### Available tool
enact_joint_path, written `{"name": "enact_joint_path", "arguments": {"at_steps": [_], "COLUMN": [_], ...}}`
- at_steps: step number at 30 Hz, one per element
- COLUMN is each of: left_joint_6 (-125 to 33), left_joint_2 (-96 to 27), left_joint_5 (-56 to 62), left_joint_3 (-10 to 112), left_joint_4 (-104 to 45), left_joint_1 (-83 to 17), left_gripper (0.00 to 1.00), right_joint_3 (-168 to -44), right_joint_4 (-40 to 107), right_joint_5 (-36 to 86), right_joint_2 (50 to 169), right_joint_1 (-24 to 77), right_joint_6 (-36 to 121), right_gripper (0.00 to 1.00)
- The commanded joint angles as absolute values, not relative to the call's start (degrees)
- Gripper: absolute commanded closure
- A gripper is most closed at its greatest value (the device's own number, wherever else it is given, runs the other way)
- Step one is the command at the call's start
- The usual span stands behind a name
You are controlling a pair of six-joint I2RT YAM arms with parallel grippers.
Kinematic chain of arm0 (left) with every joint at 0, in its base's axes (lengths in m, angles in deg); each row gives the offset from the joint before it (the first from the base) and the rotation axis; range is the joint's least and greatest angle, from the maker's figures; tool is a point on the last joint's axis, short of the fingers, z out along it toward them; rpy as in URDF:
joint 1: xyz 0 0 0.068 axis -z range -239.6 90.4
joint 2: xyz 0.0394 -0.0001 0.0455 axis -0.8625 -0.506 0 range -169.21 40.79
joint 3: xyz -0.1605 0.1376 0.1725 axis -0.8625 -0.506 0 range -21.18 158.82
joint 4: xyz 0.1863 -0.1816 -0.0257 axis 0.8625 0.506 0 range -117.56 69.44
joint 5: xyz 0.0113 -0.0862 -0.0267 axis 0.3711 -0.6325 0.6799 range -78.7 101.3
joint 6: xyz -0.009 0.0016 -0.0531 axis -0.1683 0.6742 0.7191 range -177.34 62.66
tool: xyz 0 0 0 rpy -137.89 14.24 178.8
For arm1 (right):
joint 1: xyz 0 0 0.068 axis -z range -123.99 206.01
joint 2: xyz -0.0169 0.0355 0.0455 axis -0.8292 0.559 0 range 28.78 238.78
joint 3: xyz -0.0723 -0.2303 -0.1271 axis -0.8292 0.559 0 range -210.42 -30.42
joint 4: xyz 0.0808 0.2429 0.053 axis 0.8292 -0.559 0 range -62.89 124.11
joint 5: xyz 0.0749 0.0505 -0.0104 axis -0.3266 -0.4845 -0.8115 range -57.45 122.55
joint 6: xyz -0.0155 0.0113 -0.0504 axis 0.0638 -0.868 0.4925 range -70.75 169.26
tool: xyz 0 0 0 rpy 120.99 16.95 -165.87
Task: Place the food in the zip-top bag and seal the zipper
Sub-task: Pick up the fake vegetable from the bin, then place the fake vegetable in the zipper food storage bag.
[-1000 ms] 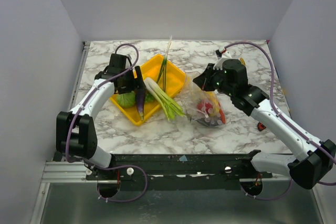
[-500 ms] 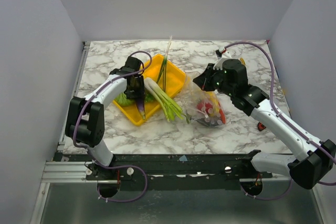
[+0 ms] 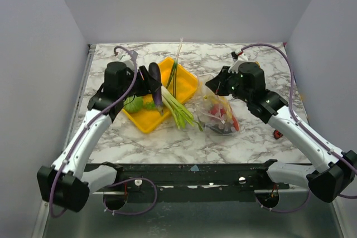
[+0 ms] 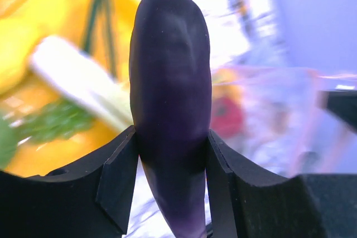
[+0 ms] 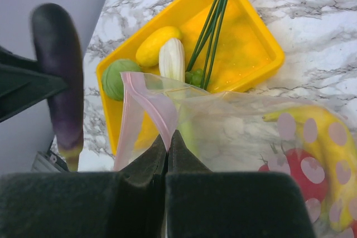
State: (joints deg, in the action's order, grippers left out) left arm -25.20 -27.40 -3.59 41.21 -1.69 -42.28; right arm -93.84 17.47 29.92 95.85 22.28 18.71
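Eggplant [image 4: 170, 98], dark purple, smooth and blunt-tipped, fills the left wrist view. The left hand [image 4: 170, 163] is half closed on it, a black pad pressed to each flank. Behind it everything is blurred.

The overhead view gives the layout. The left hand [image 3: 146, 82] holds the eggplant [image 3: 155, 82] over the yellow tray [image 3: 146, 121], which sits at about ten o'clock on the marbled tabletop [image 3: 167, 143]. At the tray's three o'clock lies the clear, crinkly bag [image 3: 217, 112], with long green-and-white leeks [image 3: 175, 107] spilling over the tray's rim toward it.

Only the right wrist view shows the grip on the bag. The right hand [image 5: 167, 149] is fully closed, pinching the bag [image 5: 234, 121] at its thin pink zipper strip [image 5: 148, 101] and holding that edge up. Through the film at four o'clock show a curved yellow banana [image 5: 329, 132] and a red fruit [image 5: 290, 176], both with pale spots. Beyond the bag, the tray [image 5: 273, 59] holds a round green cabbage [image 5: 114, 79], a yellow oval piece [image 5: 156, 45] and the leeks [image 5: 172, 59].
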Motion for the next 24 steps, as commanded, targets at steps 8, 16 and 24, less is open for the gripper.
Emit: {"name": "enact_joint_path", "arguments": {"at_steps": [8, 16, 24], "left_joint_6": [-2.3, -14.3, -29.2], "left_joint_2": [-13.5, -18.8, -26.3], "left_joint_5": [1.0, 14.6, 26.8], "left_joint_3": [20.8, 23.3, 23.5], "left_joint_4": [-60.4, -70.1, -83.0], "left_joint_1": [-28.4, -15.2, -6.8], "left_gripper": [1.0, 1.0, 1.0], "right_joint_3": [-95.9, -96.2, -98.9], "right_joint_4": [18.9, 18.6, 15.5], "right_joint_5": [29.7, 29.9, 32.4], "right_joint_2": [94.3, 94.5, 94.6], "right_joint_1": [22.4, 22.4, 22.4], "right_joint_6": [13.3, 12.6, 3.7], "right_gripper": [0.99, 0.99, 1.0]}}
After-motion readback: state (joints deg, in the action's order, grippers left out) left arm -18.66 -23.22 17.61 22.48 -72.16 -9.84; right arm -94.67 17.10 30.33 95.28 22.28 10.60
